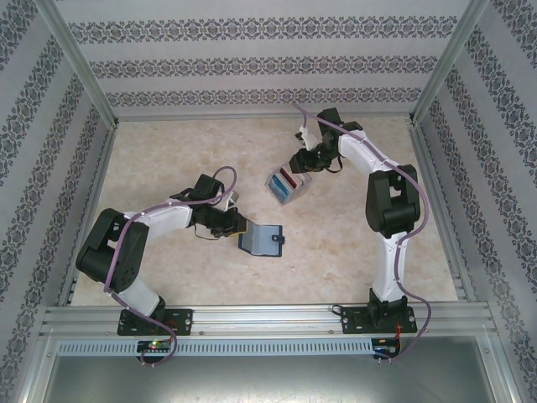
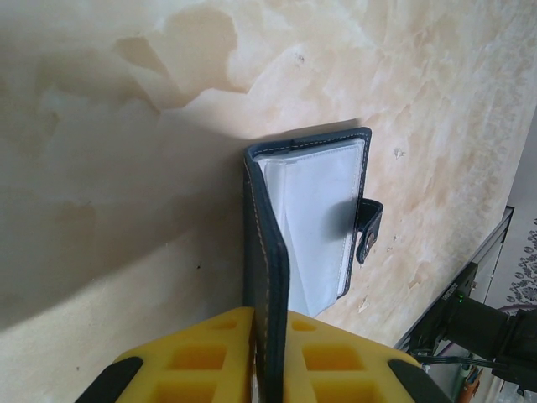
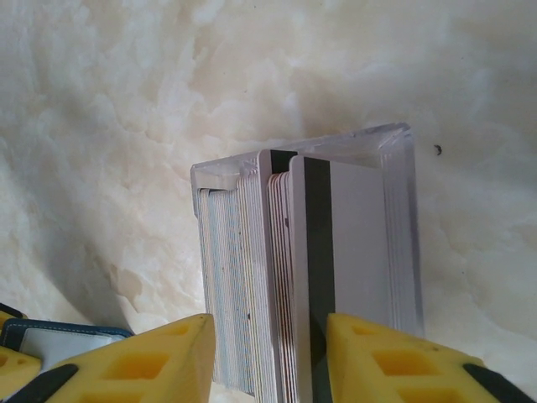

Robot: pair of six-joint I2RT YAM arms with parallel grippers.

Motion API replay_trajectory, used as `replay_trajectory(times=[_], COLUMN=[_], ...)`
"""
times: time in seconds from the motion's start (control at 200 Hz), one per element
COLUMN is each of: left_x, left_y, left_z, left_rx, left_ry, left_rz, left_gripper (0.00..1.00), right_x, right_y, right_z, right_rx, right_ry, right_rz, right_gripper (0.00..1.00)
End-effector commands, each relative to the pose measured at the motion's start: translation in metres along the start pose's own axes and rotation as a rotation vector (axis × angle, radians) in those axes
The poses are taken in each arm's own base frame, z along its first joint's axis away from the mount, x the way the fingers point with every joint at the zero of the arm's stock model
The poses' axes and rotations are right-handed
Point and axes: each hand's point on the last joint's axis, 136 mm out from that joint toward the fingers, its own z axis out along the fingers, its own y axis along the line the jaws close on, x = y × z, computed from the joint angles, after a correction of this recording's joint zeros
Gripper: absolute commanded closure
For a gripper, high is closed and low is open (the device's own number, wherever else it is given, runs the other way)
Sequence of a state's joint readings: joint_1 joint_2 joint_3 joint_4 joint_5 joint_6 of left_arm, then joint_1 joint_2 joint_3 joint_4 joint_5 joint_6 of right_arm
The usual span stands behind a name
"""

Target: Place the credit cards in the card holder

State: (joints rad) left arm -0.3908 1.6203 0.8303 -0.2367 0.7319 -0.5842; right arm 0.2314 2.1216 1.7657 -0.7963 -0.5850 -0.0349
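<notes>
Overhead camera, behind my bases (image 1: 155,321), looks down and forward over the whole table (image 1: 352,243). Left wrist camera looks along my left pincer (image 2: 268,323), close to the card holder (image 2: 315,218) — shared with the overhead view. Right wrist camera sits close above the card rack (image 3: 394,138), card holder in its corner.

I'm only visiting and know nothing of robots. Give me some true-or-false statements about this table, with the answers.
1. The left gripper clamps one cover of the card holder. True.
2. The card holder is snapped shut. False: it lies open, with its clear sleeves showing.
3. The credit cards sit packed in a clear box. True.
4. The right gripper hangs over the card holder. False: it straddles some of the credit cards in the clear box.
</notes>
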Motion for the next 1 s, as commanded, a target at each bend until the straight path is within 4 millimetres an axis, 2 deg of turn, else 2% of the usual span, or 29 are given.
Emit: replay_trajectory(times=[0.0, 0.235, 0.44, 0.799, 0.994], left_x=[-0.001, -0.001, -0.002, 0.000, -0.003], left_y=[0.002, 0.004, 0.004, 0.006, 0.006], left_z=[0.003, 0.005, 0.005, 0.005, 0.006], left_rx=[0.011, 0.011, 0.011, -0.001, -0.001], left_ry=[-0.005, 0.003, 0.004, 0.007, 0.005], left_rz=[-0.008, -0.014, -0.011, -0.005, -0.002], left_gripper=[0.86, 0.86, 0.86, 0.86, 0.86], right_x=[-0.002, 0.001, 0.001, -0.001, 0.006], right_y=[0.019, 0.013, 0.002, 0.004, 0.002], right_z=[-0.014, -0.014, -0.020, -0.038, -0.032], right_rx=[-0.053, -0.021, 0.074, 0.127, 0.130], right_ry=[-0.021, -0.015, -0.025, -0.078, -0.073], right_rz=[-0.006, -0.010, -0.026, -0.036, -0.030], right_gripper=[0.63, 0.76, 0.92, 0.95, 0.93])
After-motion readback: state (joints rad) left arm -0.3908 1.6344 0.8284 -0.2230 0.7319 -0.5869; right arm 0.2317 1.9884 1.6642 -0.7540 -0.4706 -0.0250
